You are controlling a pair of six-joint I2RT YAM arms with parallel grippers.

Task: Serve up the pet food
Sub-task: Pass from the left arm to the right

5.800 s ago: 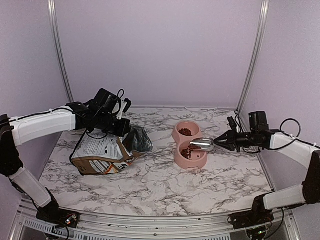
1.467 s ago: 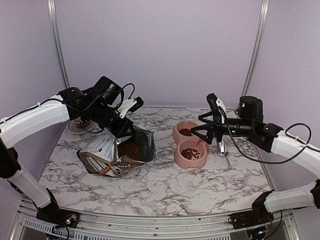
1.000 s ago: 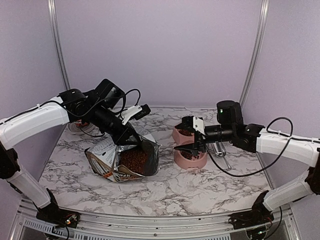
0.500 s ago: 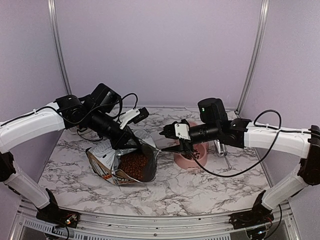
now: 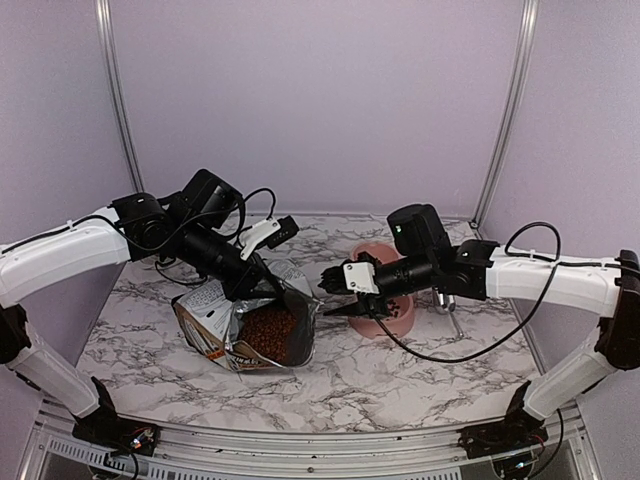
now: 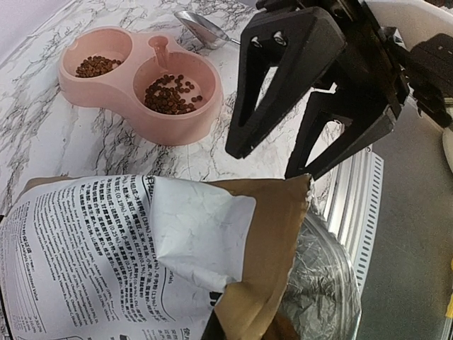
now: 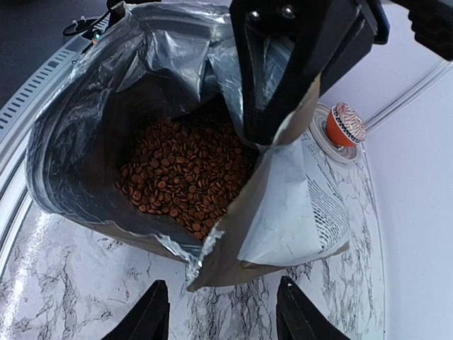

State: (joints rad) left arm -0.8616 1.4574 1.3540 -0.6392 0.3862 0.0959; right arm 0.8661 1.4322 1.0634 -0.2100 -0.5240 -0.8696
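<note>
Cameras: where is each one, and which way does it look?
Top external: above and behind the arms, looking down at the table; both arms, left gripper and right gripper show.
Left wrist: on the left arm, looking past its own fingers at the bag and pink bowl.
Right wrist: on the right arm, looking into the bag at the kibble; its fingertips show.
Both wrist views share the bag.

I have left the steel scoop (image 6: 205, 32) toward the counter's right edge and swung my right gripper (image 5: 328, 292), jaws narrowing, left past the pink double bowl (image 5: 392, 322). My left gripper (image 5: 283, 292) has hauled open the brown paper dog-food bag (image 5: 215, 325), baring dark brown kibble (image 7: 180, 177).
</note>
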